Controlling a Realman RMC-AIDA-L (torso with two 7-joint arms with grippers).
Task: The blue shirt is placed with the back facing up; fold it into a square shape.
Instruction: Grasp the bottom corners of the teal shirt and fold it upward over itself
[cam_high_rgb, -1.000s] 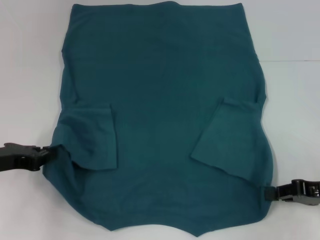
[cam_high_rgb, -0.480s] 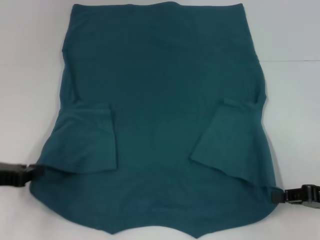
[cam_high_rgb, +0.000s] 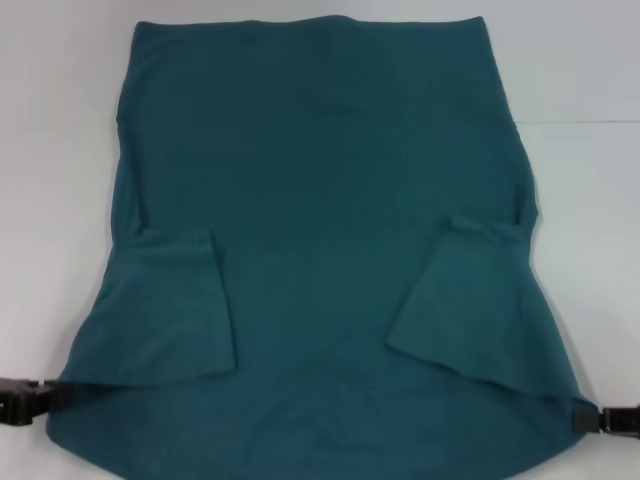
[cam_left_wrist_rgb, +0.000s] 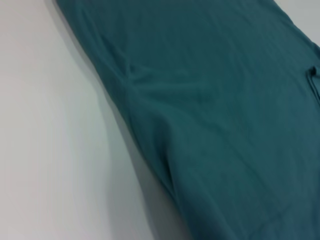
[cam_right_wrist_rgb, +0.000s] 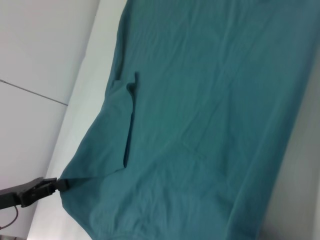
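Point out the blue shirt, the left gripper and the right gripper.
blue shirt (cam_high_rgb: 320, 200): head view, middle of the back panel.
left gripper (cam_high_rgb: 45, 398): head view, tips at the shirt's near left corner.
right gripper (cam_high_rgb: 585, 418): head view, tips at the near right corner.

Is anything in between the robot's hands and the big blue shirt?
Nothing visible. The left hand and right hand each sit right at a near corner of the large teal-blue short-sleeved fabric shirt, apparently pinching its edge.

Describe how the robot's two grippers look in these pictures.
Both are black. The left gripper shows blocky, angular segments tapering toward the blue shirt. The right gripper is a squarish black piece with a paler metallic part behind it. No cables or markings show.
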